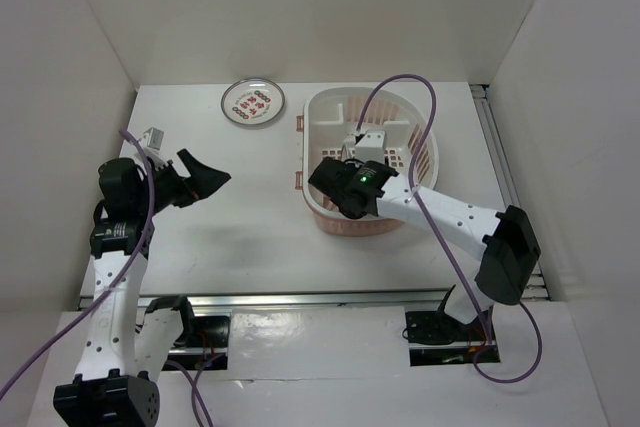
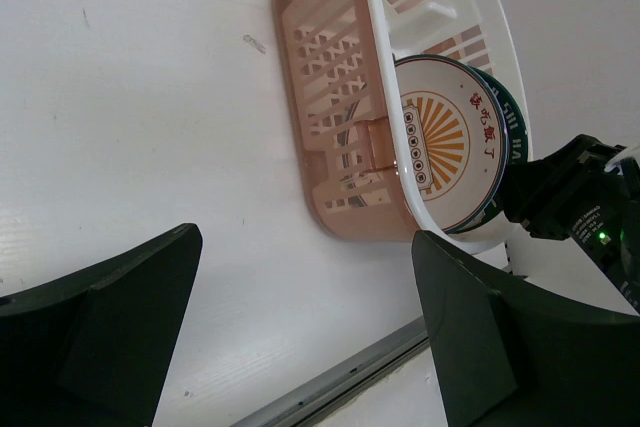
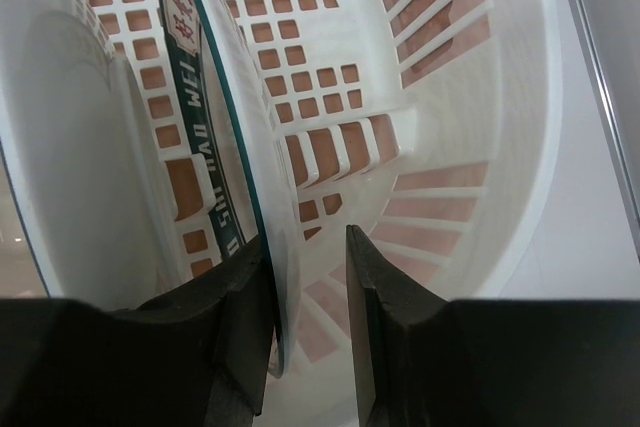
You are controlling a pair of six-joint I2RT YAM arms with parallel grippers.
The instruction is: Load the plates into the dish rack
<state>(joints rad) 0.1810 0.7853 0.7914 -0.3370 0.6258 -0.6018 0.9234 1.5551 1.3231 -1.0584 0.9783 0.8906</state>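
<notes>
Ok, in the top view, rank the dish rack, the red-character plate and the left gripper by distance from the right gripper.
1. dish rack, around the right gripper.
2. red-character plate, on the table, back left.
3. left gripper, far left.

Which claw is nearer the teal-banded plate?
Right. The right claw straddles the teal-banded plate inside the dish rack; the left claw hovers over the table, outside it.

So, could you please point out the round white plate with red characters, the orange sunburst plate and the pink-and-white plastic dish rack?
round white plate with red characters [image 1: 253,103]: top view, centre.
orange sunburst plate [image 2: 445,142]: left wrist view, sunburst centre.
pink-and-white plastic dish rack [image 2: 300,2]: left wrist view, pink side wall.
</notes>
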